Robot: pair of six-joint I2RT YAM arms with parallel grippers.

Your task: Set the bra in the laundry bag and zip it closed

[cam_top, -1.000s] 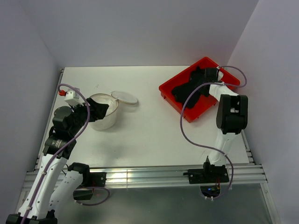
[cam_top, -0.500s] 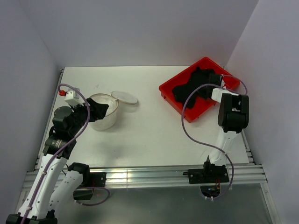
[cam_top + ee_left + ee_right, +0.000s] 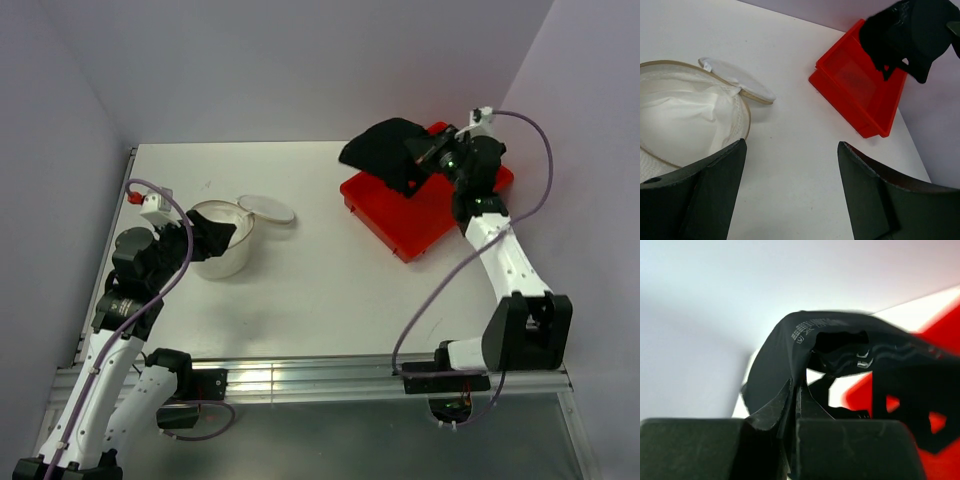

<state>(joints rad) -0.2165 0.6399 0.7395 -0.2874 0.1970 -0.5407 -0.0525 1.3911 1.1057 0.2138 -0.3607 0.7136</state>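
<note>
Transfer step, bra in the air: right claw point(image 3: 792, 410) pinched tight on a fold of the bra point(image 3: 385, 150), over the tray point(image 3: 420, 220), which holds nothing. Bag point(image 3: 228, 255) sits against the left claw point(image 3: 791, 150), which is spread wide and grips nothing; lid point(image 3: 266, 208) open beyond, interior empty. Next move, by judgement: carry across the desk point(image 3: 320, 270), lower into the mouth, release.

A robotics lab test cell: plain pale walls point(image 3: 300, 60) box in a white tabletop point(image 3: 320, 290), the left arm point(image 3: 105, 345) and right arm point(image 3: 505, 255) are bolted to an aluminium rail point(image 3: 300, 378) along its near edge, and purple cables point(image 3: 415, 325) loop loose.
</note>
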